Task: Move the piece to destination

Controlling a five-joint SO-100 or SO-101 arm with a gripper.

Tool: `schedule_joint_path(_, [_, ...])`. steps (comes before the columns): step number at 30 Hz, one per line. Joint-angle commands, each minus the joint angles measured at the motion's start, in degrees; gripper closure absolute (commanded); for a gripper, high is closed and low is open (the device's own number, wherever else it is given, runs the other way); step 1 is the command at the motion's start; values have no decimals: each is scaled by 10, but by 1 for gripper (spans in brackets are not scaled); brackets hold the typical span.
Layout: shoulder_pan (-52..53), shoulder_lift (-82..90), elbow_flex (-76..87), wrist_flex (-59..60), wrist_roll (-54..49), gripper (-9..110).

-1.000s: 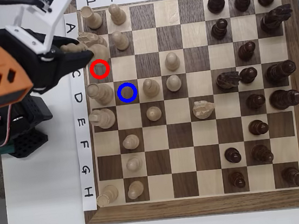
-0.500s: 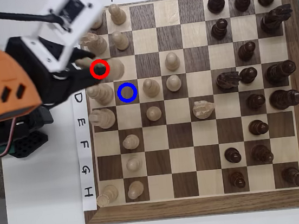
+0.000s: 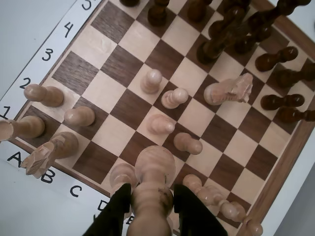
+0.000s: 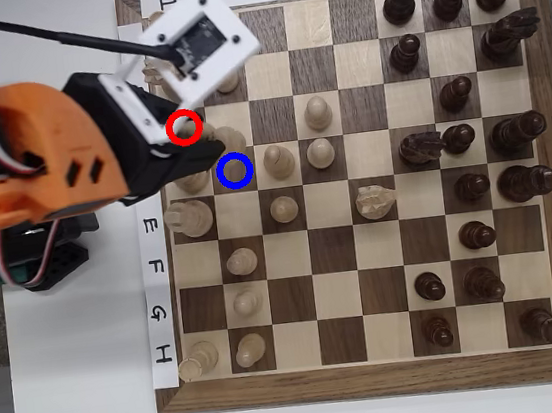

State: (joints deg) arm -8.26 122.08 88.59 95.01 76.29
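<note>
The piece (image 3: pixel 155 164), slim light-tan wood with a rounded top, fills the bottom of the wrist view, and my gripper (image 3: pixel 151 189) is shut on it, one black finger pressing each side. In the overhead view my gripper (image 4: pixel 221 151) reaches in from the left, and the piece (image 4: pixel 232 137) shows at its tip, between the red ring (image 4: pixel 185 127) and the blue ring. The destination (image 4: pixel 235 170), a dark square with the blue ring, lies just below the piece and is unoccupied. My arm hides much of columns 1 and 2 near rows B to D.
Light pieces crowd around the destination: one on D1 (image 4: pixel 193 182), one on D3 (image 4: pixel 279 161), one on D4 (image 4: pixel 321 153), a tall one on E1 (image 4: pixel 189 218). A light knight (image 4: pixel 376 201) lies mid-board. Dark pieces (image 4: pixel 460 93) fill the right columns.
My arm has swung to the right over the board. The gripper has left the red-ringed square with the piece in it and now sits between the red ring and the blue ring.
</note>
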Motion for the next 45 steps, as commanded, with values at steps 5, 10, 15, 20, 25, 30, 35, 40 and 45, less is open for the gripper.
schedule_joint_path(5, [-4,-14,22,-4,20,101])
schedule_joint_path(10, [-14,-31,31,-9,37,101])
schedule_joint_path(15, [-31,-45,45,-18,54,101])
schedule_joint_path(20, [-40,-61,62,-38,62,101])
schedule_joint_path(25, [-24,-78,78,-54,65,101])
schedule_joint_path(30, [1,-80,112,-82,57,101])
schedule_joint_path(35, [12,-82,134,-89,56,101])
schedule_joint_path(40, [15,-87,145,-95,59,101])
schedule_joint_path(45, [18,-96,156,-110,58,101])
